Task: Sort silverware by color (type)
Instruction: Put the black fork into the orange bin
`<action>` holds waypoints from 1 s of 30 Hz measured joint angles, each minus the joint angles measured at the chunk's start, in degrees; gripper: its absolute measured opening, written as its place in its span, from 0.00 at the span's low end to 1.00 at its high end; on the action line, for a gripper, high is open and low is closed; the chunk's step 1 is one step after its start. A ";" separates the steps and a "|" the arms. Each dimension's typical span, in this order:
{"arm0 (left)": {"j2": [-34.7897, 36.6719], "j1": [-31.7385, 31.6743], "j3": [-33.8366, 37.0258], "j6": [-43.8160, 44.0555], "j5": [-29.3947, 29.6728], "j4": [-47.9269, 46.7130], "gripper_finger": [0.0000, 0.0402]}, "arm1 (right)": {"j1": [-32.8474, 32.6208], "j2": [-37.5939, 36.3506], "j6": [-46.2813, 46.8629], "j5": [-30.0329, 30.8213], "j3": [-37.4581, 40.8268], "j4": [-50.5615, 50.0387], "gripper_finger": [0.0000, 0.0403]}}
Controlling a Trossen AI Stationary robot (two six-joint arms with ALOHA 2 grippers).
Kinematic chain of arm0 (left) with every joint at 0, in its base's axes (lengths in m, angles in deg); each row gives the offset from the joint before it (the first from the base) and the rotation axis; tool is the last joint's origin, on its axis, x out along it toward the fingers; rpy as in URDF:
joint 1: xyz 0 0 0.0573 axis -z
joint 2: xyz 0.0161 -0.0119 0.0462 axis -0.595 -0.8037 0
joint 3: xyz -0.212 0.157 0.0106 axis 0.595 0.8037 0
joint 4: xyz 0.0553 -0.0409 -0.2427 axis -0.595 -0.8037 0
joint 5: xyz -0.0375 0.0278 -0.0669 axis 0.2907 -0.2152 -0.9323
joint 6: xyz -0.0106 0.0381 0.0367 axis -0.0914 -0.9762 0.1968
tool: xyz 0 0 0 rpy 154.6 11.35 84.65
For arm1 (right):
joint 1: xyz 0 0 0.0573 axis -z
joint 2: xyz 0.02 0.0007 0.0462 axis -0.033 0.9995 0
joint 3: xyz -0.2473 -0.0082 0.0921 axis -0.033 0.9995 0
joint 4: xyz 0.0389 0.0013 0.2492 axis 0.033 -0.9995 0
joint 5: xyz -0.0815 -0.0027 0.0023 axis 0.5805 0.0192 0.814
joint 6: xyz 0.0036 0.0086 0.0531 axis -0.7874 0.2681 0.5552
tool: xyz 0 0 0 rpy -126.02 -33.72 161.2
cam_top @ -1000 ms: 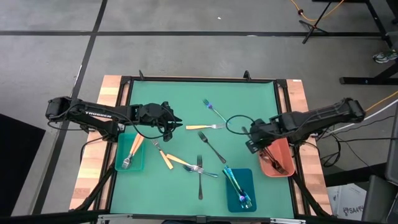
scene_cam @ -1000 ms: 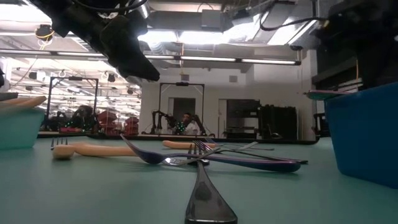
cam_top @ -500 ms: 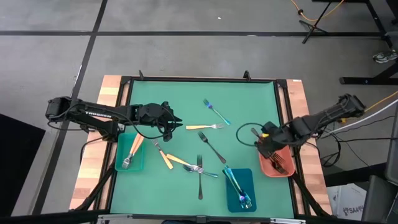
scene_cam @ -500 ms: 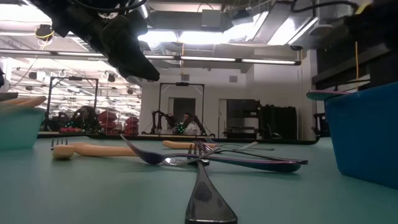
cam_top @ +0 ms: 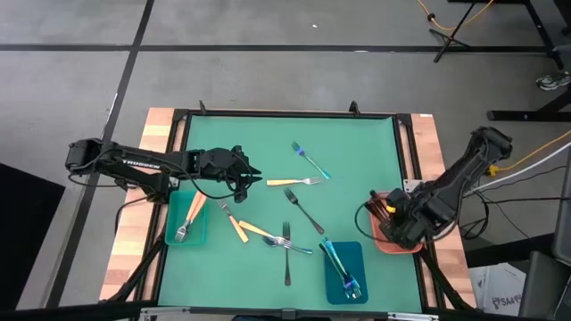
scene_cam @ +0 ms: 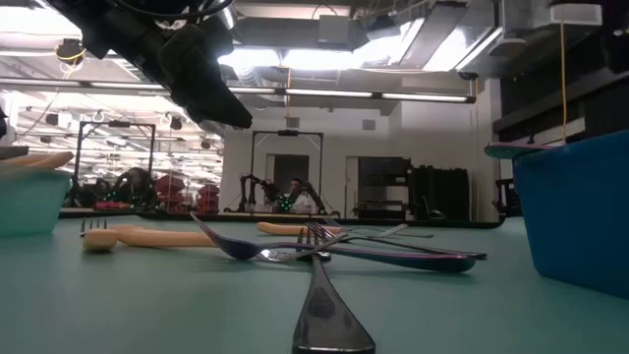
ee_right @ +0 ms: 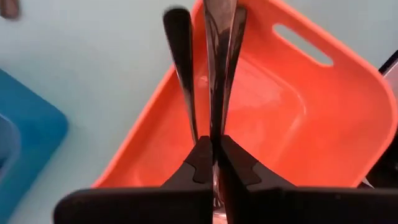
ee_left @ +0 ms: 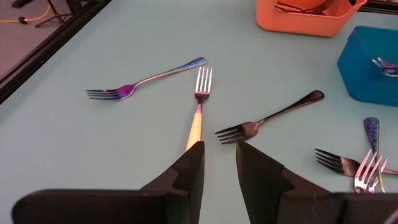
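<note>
Silverware [cam_top: 287,234] lies scattered mid-table from above; we read "TROSSEN" on the left arm [cam_top: 134,164]. Left gripper [ee_left: 219,163] hovers parted over an orange-handled fork [ee_left: 198,111]. Right gripper [ee_right: 216,163] clamps a dark utensil [ee_right: 217,56] over the salmon tray [ee_right: 323,124]

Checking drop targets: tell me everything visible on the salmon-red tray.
The salmon-red tray is a small glossy rectangular bin, plastic by its look, with rounded corners and a slot handle cut in one rim. It sits flat at the table's right edge, beside the blue tray. Dark utensils lie in it. The right claw hangs over it, shut on a dark utensil.
</note>
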 joint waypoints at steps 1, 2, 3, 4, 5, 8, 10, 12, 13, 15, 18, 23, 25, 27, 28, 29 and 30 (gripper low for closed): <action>0.00 0.00 0.00 0.00 0.00 -0.01 0.21 | -0.80 0.32 0.13 -0.02 0.63 0.48 0.00; 0.00 0.00 0.00 0.01 0.01 -0.01 0.21 | -1.48 0.57 0.15 0.00 1.28 1.25 0.00; 0.00 0.00 0.00 0.02 0.00 -0.01 0.21 | -2.03 0.75 0.17 -0.02 1.88 2.06 0.00; 0.00 0.00 0.00 0.01 0.01 -0.01 0.21 | -2.53 0.97 0.23 -0.02 2.53 2.99 0.00; 0.00 0.00 0.00 0.00 0.00 -0.03 0.21 | -2.81 1.19 0.47 -0.02 3.08 3.46 0.00; 0.00 0.00 0.00 0.02 0.02 -0.03 0.21 | -3.02 1.73 1.35 -0.03 4.62 4.63 0.00; 0.00 0.00 0.00 0.00 0.02 -0.03 0.21 | -2.88 1.87 1.30 -0.02 5.71 5.58 0.00; 0.00 0.00 0.00 0.02 0.02 -0.03 0.21 | -2.88 2.16 1.25 0.00 5.65 5.68 0.00; 0.00 0.00 0.00 0.00 0.01 -0.04 0.21 | -2.88 2.18 1.25 0.00 5.61 5.96 0.00; 0.00 0.00 0.00 0.01 0.01 -0.08 0.21 | -2.88 2.23 1.25 -0.02 5.61 5.99 0.00; 0.00 0.00 0.00 0.00 0.04 -0.08 0.21 | -2.88 2.23 1.22 -0.43 5.61 6.01 0.00; 0.00 0.00 0.00 0.00 0.06 -0.08 0.21 | -2.88 2.23 1.00 -0.70 5.61 6.03 0.00; 0.00 0.00 0.00 0.02 0.06 -0.08 0.21 | -2.88 2.23 0.86 -1.05 5.61 6.01 0.00; 0.00 -0.02 0.00 0.00 0.06 -0.08 0.21 | -2.88 2.23 0.79 -1.09 5.61 6.03 0.00; 0.00 0.00 0.00 0.01 0.06 -0.08 0.21 | -2.88 2.23 0.77 -1.11 5.61 6.03 0.00; 0.00 0.00 0.00 0.00 0.06 -0.08 0.21 | -2.88 2.23 0.76 -1.10 5.61 6.03 0.01; 0.00 0.00 0.00 0.00 0.06 -0.08 0.21 | -2.88 2.23 0.76 -1.11 5.61 6.03 0.02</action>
